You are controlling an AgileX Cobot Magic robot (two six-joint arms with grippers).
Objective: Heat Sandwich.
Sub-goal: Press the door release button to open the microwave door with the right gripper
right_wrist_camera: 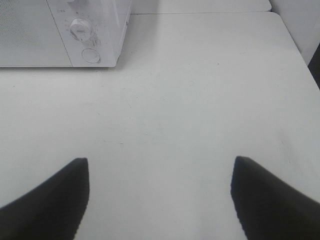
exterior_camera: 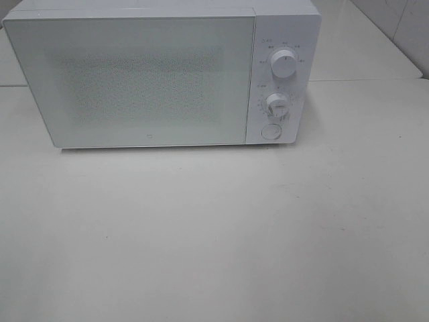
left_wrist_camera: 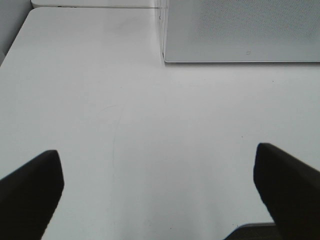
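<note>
We take this for a lab bench staged as a kitchen. A white microwave (exterior_camera: 147,80) with two dials (exterior_camera: 283,64) fills the upper part of the frame, standing on plain white tables (exterior_camera: 214,235) pushed edge to edge.

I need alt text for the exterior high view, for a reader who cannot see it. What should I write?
A white box-shaped microwave oven stands at the back of a pale off-white table, its speckled door closed. Its right-hand panel carries a round white upper knob, a similar lower knob and a round white button beneath.
</note>
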